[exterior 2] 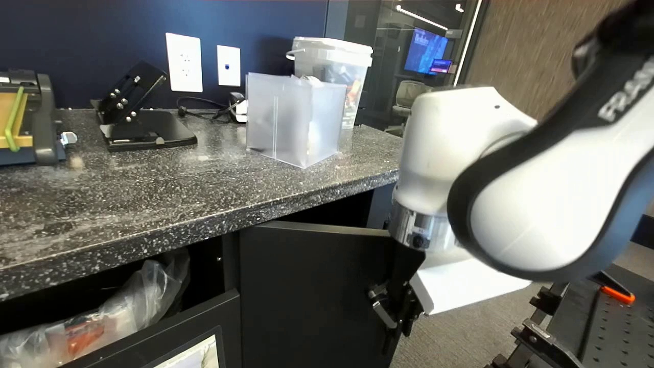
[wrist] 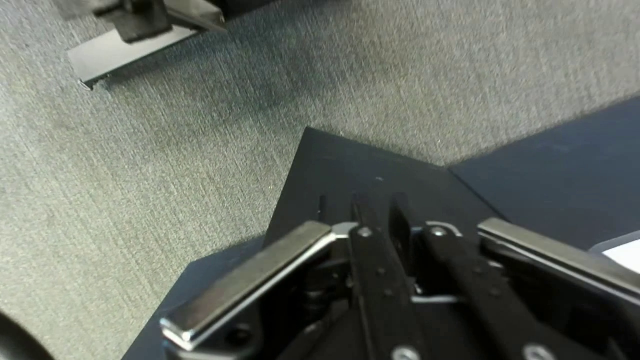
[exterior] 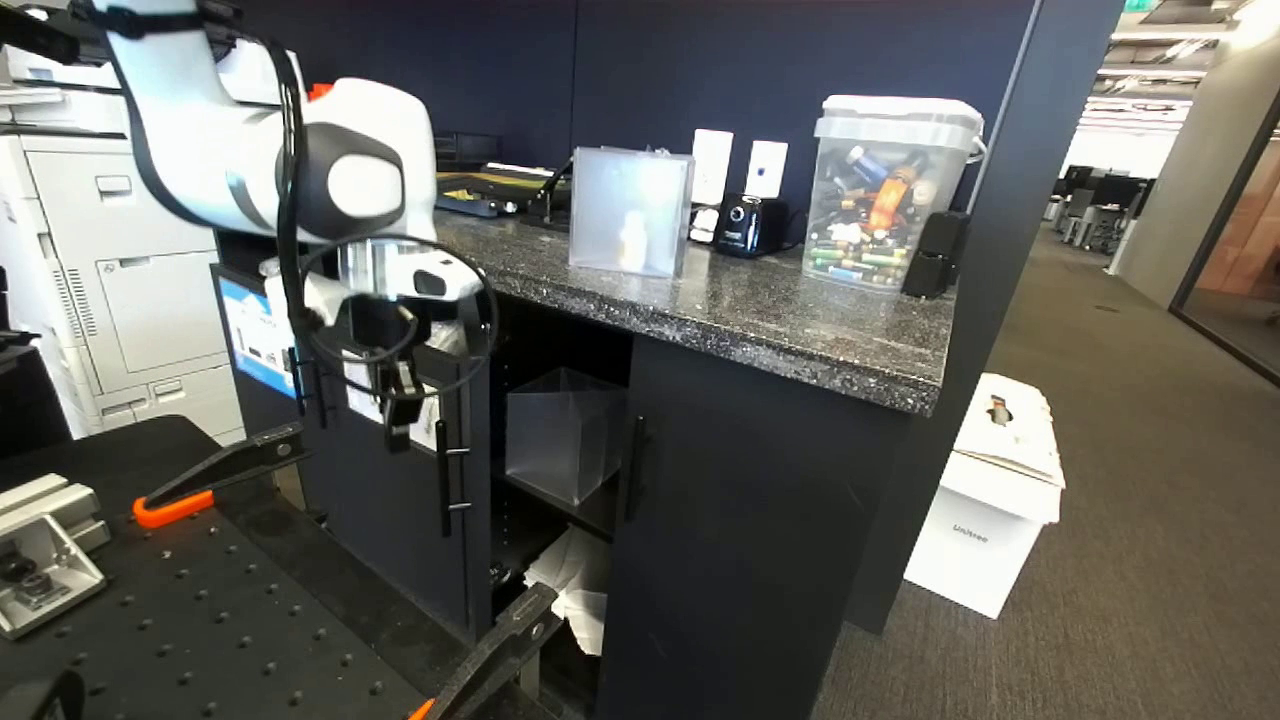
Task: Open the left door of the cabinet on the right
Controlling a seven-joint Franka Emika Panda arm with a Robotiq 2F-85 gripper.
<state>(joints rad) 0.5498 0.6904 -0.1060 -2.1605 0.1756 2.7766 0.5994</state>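
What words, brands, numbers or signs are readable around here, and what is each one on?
"Unitree": a white box.
"FRAN", cut off by the picture's edge: the robot arm.
Seemingly "Berkeley", small: a blue screen in the background.
Too small or blurred: any print on the blue-and-white sheet and the smaller screen.

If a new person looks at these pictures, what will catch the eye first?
Probably the big white robot arm, near the open left door of the black cabinet in both exterior views. Next, likely the see-through bucket of small colourful things, standing on the cabinet's speckled stone top near one end.
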